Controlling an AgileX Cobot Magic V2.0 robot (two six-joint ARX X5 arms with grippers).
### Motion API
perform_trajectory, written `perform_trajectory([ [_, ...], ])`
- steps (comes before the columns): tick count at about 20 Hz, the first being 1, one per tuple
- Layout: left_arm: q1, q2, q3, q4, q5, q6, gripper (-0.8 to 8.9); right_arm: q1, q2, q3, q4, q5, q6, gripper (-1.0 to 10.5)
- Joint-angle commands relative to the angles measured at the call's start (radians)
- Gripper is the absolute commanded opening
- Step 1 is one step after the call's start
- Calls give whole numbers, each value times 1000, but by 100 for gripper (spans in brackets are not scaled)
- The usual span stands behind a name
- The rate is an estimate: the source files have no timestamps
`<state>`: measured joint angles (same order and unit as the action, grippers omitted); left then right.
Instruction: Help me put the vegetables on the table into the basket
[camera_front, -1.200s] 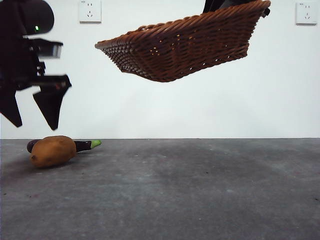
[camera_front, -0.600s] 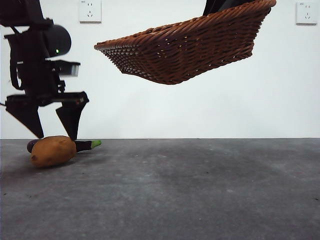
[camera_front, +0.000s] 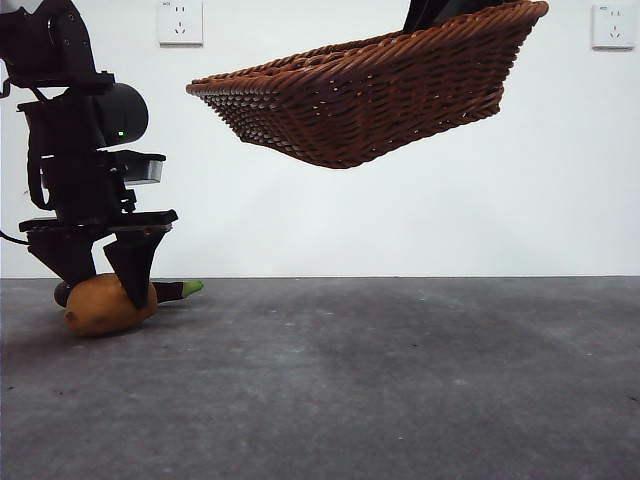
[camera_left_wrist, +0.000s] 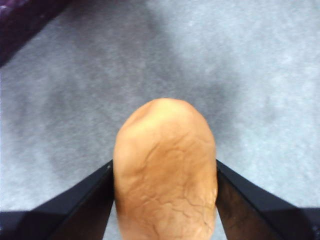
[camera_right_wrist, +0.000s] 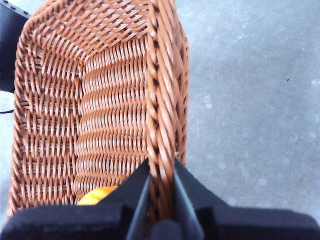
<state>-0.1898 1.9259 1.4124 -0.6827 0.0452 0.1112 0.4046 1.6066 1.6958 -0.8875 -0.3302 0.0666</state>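
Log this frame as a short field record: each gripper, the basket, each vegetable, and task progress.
left gripper: down at the table, jaws either side of the potato
right gripper: shut on the basket rim, holding it tilted in the air
corn: a yellow bit shows inside the basket
eggplant: on the table behind the potato
progress: potato and eggplant not yet in the basket
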Motion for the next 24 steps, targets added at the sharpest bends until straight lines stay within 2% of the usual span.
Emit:
perform_trajectory([
  [1,7,-3,-3,-17,16,1,-8,1,-9,1,6,-7,0,-11],
  [3,21,-63,-3,-41,20,2,-8,0,-8,1,-7,29,-1,-11],
  [7,70,-322,-3,-90,171,5,-8,-1,1,1,-26,54,-8,-11],
  [9,73,-472,-3,-127,214,5,-8,-1,24,1,-27,53,2,-11],
  [11,53,-602,-3,-160,271,5,-8,0,71,1,-35,48,11,-11],
  [14,-31,-715,-3,-200,280,5,-8,17,135,1,-39,-7,12,-11],
  [17,-151,-737,-5,-243,274,25,-8,60,180,1,0,-40,40,-11],
  [20,-267,-673,-26,-266,187,51,-8,113,195,1,22,-46,56,-11],
  [22,-290,-610,-46,-256,134,58,-8,143,195,1,39,-45,67,-11],
  [24,-291,-539,-52,-227,135,58,-8,158,195,1,42,-47,74,-11],
])
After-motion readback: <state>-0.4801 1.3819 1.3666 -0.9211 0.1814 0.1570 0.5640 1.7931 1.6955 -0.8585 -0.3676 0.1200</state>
